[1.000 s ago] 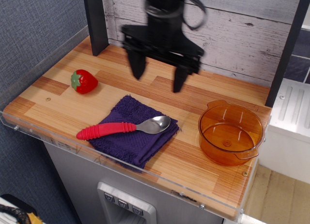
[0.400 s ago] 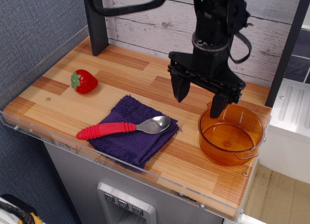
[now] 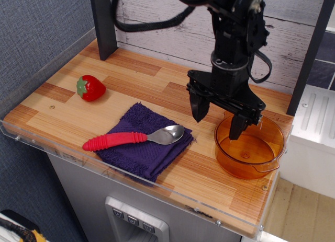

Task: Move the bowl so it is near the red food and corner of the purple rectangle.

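Observation:
The amber-orange bowl (image 3: 250, 147) sits at the right end of the wooden table. My gripper (image 3: 217, 119) is open and hangs over the bowl's back-left rim. One finger (image 3: 198, 108) is outside the rim on the left and the other finger (image 3: 236, 126) is inside the bowl, so the jaws straddle the wall. The red toy strawberry (image 3: 90, 88) with a green cap lies at the far left. The dark purple cloth (image 3: 144, 141) lies at the front middle, between strawberry and bowl.
A spoon with a red handle (image 3: 133, 138) lies across the purple cloth. A dark post (image 3: 102, 22) stands at the back left and another at the back right (image 3: 309, 54). A clear plastic lip (image 3: 131, 179) runs along the table's front edge.
My gripper has moved from the back middle of the table to the right and down. It now straddles the bowl's left rim. The bowl, strawberry, cloth and spoon have not moved.

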Motion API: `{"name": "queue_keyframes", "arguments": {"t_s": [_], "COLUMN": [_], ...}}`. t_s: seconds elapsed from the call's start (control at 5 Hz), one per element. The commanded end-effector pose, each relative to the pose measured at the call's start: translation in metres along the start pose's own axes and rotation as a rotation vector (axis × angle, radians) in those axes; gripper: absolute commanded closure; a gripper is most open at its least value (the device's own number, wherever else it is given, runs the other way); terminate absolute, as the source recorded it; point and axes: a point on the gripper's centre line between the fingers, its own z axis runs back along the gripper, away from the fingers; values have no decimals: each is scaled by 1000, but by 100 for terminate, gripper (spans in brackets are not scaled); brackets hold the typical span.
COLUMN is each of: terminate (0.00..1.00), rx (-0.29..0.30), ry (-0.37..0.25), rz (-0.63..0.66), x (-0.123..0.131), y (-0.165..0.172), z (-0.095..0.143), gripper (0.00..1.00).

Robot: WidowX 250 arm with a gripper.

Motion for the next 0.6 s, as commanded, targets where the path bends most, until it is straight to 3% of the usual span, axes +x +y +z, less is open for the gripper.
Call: {"name": "queue_keyframes", "arguments": {"t_s": [0.0, 0.2, 0.4], "terminate": [0, 0, 0], "rx": [-17, -27, -45], "ry": [-30, -39, -30], "rz": [-34, -37, -44], "x": [7, 6, 8], "y": [-3, -4, -6], "z": [2, 2, -2], "gripper": [0, 100, 100]}}
